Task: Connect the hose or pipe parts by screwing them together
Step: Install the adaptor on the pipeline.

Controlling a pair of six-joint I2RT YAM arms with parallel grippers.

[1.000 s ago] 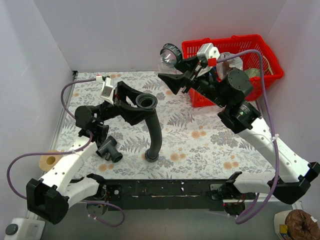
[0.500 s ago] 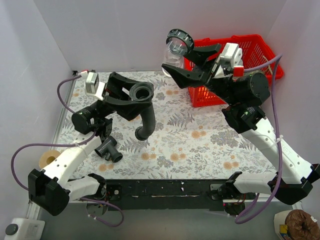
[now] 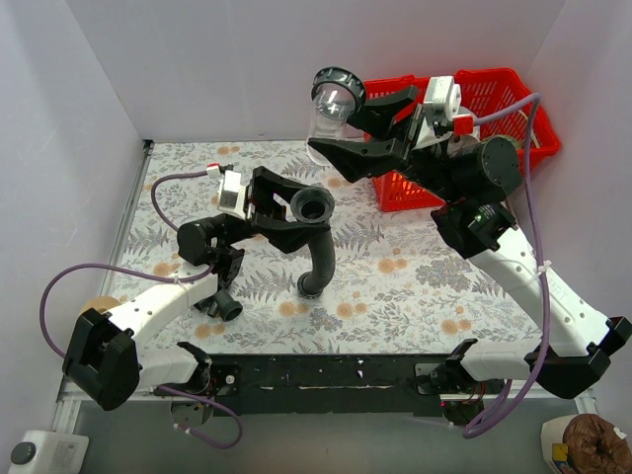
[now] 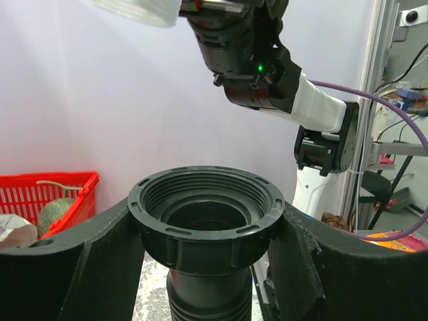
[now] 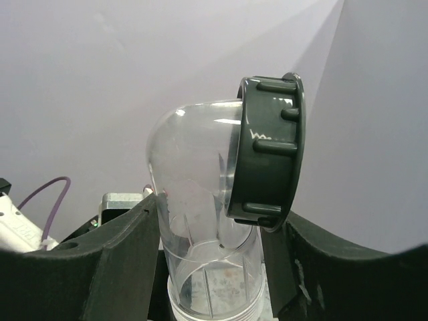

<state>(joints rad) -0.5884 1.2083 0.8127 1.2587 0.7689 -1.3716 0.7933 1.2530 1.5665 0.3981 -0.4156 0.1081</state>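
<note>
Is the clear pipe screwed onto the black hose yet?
No, apart. The hose has an empty threaded collar, and the clear pipe hangs well away, by the red basket.

The hose (image 3: 318, 252) is black and ribbed, its collar (image 4: 206, 217) plain black. The fitting (image 3: 227, 307) is dark grey. The elbow (image 5: 194, 194) is clear, with a dark grey ridged ring (image 5: 267, 154). The basket (image 3: 509, 94) is red. The table (image 3: 415, 281) has a pale cloth printed with grey-green leaves and orange blooms. The cables (image 4: 364, 90) are purple, the arms (image 3: 538, 286) white and black
</note>
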